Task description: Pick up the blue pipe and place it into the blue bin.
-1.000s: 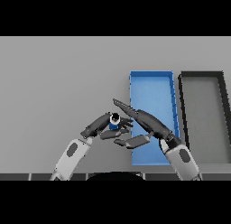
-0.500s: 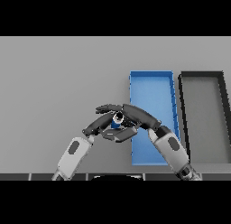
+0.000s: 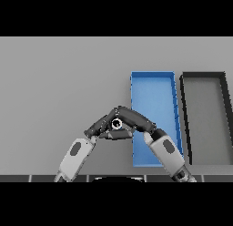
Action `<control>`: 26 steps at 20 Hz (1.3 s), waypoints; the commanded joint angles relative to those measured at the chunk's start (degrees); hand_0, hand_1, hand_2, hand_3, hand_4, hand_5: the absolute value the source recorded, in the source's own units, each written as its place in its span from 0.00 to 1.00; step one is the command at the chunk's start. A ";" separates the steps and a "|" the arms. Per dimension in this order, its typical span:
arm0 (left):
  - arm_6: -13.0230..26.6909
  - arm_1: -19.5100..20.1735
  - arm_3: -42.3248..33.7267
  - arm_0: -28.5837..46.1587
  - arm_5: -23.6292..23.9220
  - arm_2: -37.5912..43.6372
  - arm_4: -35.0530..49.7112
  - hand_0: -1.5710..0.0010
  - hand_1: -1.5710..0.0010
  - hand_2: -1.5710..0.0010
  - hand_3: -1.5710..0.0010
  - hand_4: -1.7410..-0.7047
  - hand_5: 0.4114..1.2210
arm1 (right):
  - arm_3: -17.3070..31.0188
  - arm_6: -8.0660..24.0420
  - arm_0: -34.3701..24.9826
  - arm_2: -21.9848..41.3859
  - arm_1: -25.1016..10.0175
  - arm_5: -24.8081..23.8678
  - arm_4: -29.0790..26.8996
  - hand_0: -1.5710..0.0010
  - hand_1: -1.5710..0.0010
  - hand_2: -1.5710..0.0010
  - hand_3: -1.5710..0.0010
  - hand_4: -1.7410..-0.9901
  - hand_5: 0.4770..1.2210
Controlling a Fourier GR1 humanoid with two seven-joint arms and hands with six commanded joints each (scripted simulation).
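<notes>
just left of the near half of the bin, the two hands meet in a peak over the flat, matte grey table (image 3: 59, 79). the left hand (image 3: 102, 124), dark and smooth, comes up from a white and grey forearm at the near left and slopes to the right; the right hand (image 3: 136, 121), equally dark, comes up from a like forearm at the near right, crosses the bin's left wall and slopes to the left. their fingertips touch at the top of the peak. in the small gap under that peak sits the short blue pipe (image 3: 116, 125), seen end on as a pale ring round a dark bore, with almost none of its blue side showing. fingers of both hands press against it from either side, and a dark thumb lies curled beneath it, so the pipe is pinched between the two hands; whether it is clear of the table i cannot tell. the pipe is outside the bin, just beside its left wall. the long rectangular blue bin (image 3: 152, 75), shallow and thin-walled, runs from near to far. just to its right, parallel and not touching, lies a long black rectangular bin (image 3: 203, 74) with a grey floor.
</notes>
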 commanded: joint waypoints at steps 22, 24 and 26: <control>5.73 1.47 1.55 0.66 -4.07 1.47 -4.23 0.95 0.95 0.95 0.96 0.74 0.28 | -1.83 0.21 3.93 -3.55 9.71 1.47 4.87 0.00 0.00 0.00 0.00 0.32 1.00; 7.57 1.13 1.36 0.67 -3.79 1.90 -3.67 0.97 0.97 0.97 0.98 0.74 0.21 | -1.62 -0.32 3.65 -4.65 9.90 2.04 4.25 0.00 0.00 0.00 0.00 0.32 1.00; 8.93 0.79 1.13 1.08 -3.50 1.66 -3.62 0.98 0.98 0.98 0.98 0.75 0.16 | -1.43 -0.12 3.29 -5.70 10.44 2.21 3.97 0.00 0.00 0.00 0.00 0.32 1.00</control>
